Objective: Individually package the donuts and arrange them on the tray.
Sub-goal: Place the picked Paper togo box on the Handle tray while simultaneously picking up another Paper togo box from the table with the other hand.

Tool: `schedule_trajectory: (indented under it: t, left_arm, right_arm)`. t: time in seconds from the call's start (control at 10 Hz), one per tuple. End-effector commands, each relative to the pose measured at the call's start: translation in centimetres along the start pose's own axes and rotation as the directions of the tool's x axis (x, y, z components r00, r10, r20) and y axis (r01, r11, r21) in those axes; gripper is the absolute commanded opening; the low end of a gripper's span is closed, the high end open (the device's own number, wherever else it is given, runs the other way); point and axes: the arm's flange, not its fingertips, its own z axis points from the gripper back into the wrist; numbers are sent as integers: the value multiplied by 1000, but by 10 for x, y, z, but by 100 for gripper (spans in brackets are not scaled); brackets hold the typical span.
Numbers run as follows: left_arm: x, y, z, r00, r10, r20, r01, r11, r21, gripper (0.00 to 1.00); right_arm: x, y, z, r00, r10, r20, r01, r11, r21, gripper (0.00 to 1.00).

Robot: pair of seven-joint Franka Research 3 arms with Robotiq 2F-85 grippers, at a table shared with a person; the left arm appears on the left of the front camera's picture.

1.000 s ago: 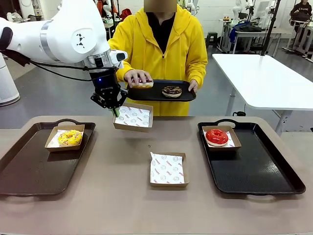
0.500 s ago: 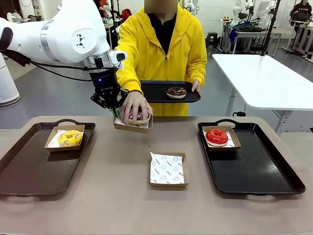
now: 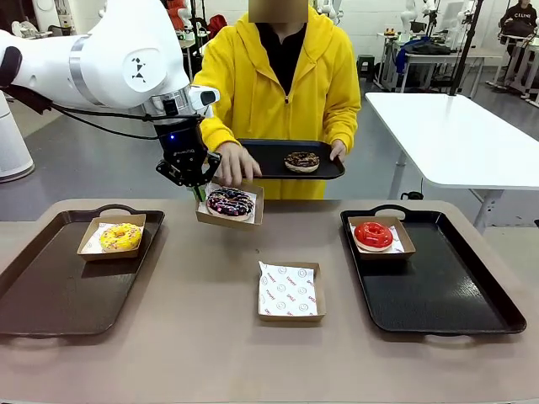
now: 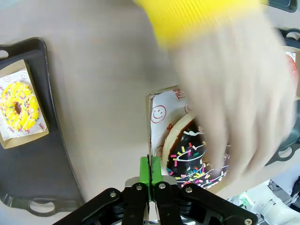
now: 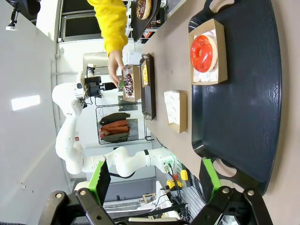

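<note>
One sprinkled donut [image 3: 230, 202] lies flat in its box [image 3: 229, 222] — hole up

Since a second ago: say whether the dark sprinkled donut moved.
Yes. The dark sprinkled donut came down off the person's tray into the box held by the left gripper; that box stayed put.

A white table [image 3: 455, 135] stands off to the right on grey floor [image 3: 84, 168], behind the tan tabletop [image 3: 202, 337]
</note>
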Motion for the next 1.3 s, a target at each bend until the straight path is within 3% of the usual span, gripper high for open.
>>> schedule_trajectory:
  t: [0.0, 0.5, 0.6, 0.7, 1.0, 1.2]
  left_arm:
    - [-2, 1, 2, 1000, 5, 11, -5, 1000, -11, 0]
    - [-2, 1, 2, 1000, 5, 11, -5, 1000, -11, 0]
    - [0, 0, 0, 1000, 0, 0, 0, 1000, 0, 1]
    - [-13, 14, 18, 1000, -17, -2, 17, 1000, -12, 1]
    - [-47, 65, 56, 996, -45, -77, 52, 994, 96, 1]
    - [-73, 97, 67, 997, -27, -70, 37, 988, 149, 1]
  right_arm:
    - [-3, 0, -1, 1000, -1, 2, 1, 1000, 3, 100]
    - [0, 0, 0, 1000, 0, 0, 0, 1000, 0, 100]
    - [-5, 9, -14, 999, 32, -42, -36, 995, -95, 100]
    - [-6, 32, -36, 994, 53, -95, -69, 982, -178, 100]
    - [-12, 100, -111, 974, 52, -218, -135, 912, -387, 100]
    - [-16, 121, -171, 963, 58, -264, -186, 851, -490, 100]
